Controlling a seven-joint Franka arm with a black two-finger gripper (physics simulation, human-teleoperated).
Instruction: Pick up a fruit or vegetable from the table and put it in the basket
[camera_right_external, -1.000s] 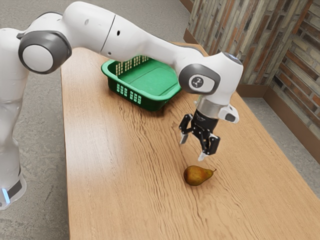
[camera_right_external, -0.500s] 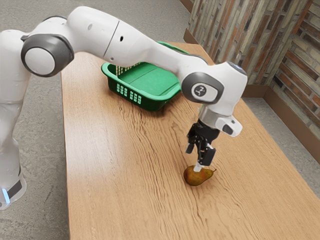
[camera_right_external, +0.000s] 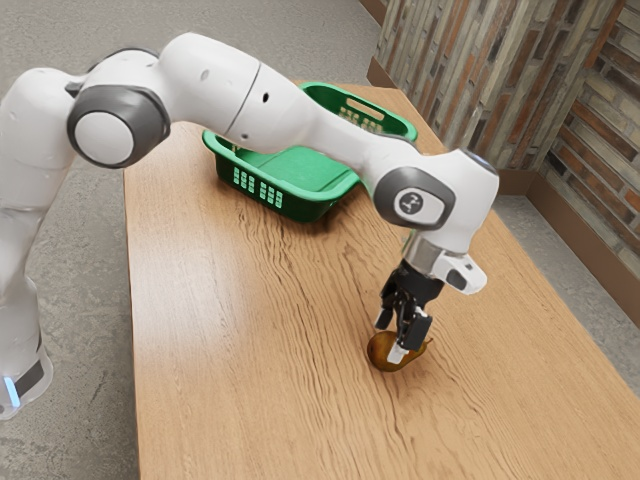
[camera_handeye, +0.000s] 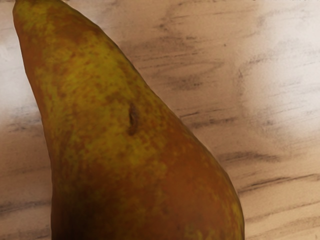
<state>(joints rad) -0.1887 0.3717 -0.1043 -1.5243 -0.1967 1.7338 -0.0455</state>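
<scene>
My gripper (camera_right_external: 391, 338) is down at the pear (camera_right_external: 379, 352) in the exterior view, its fingers apart. One finger lies over the pear's near side, and the other stands toward its far side, where contact is hard to make out. The brownish yellow-green pear (camera_handeye: 125, 150) lies on its side on the wood, large and close under my hand in the wrist view. A green basket (camera_right_external: 310, 211) stands farther up the table, toward the exterior view's left, partly behind my arm.
The wooden table (camera_right_external: 230, 350) extends around the pear and between it and the basket. Its long edge runs down the exterior view's left side. A brick wall (camera_right_external: 590, 120) rises beyond the table at the exterior view's upper right.
My hand has come down onto the pear and turned, so the fingers are now on either side of it. The pear has kept its place on the table.
</scene>
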